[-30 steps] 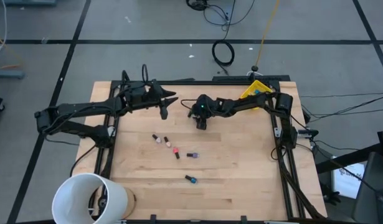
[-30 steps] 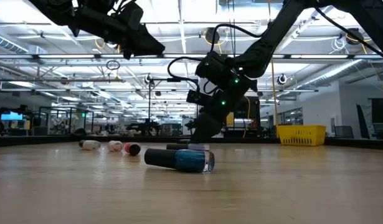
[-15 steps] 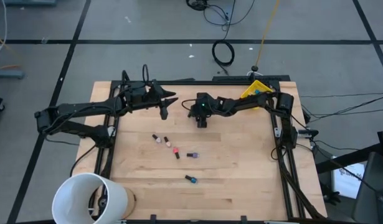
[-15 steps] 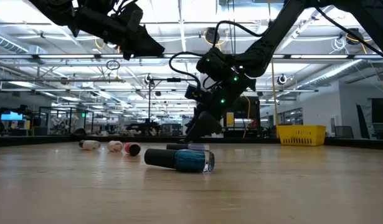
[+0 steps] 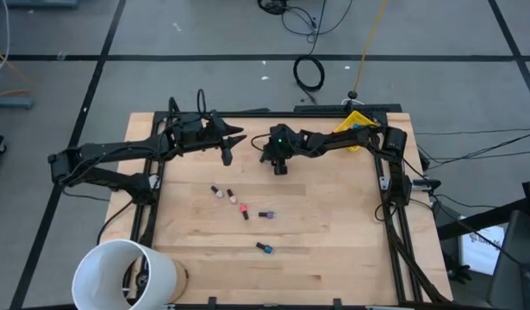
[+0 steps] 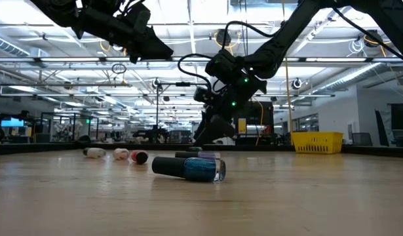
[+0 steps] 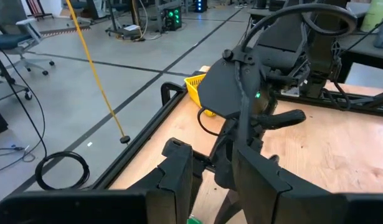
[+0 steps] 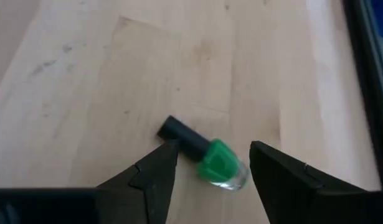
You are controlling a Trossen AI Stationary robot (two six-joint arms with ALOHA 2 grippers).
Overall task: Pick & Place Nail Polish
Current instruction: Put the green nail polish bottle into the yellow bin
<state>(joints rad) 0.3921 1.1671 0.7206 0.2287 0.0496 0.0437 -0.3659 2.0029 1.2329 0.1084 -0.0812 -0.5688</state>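
A green nail polish bottle (image 8: 220,163) with a dark cap (image 8: 182,137) lies on its side on the wooden table (image 5: 333,224). My right gripper (image 8: 213,147) hovers open over it near the table's far edge (image 5: 280,166), one finger on either side, touching nothing that shows. Several more nail polish bottles lie mid-table: a pale one (image 5: 217,191), a dark-capped one (image 5: 233,197), a pink one (image 5: 244,210), a purple one (image 5: 265,214) and a blue one (image 5: 264,248). My left gripper (image 5: 228,153) hangs raised to the left of the right one, fingers slightly apart and empty.
A yellow bin (image 5: 354,126) sits at the table's far right corner. A large white bucket (image 5: 125,274) stands off the near left corner. Dark frame rails (image 5: 387,198) run along the table's sides. Bare wood lies on the right half of the table.
My right gripper has rolled at the wrist above the green bottle, so its fingers now stand tilted in the low view. It has stayed over the same spot. The bottles on the table have not moved.
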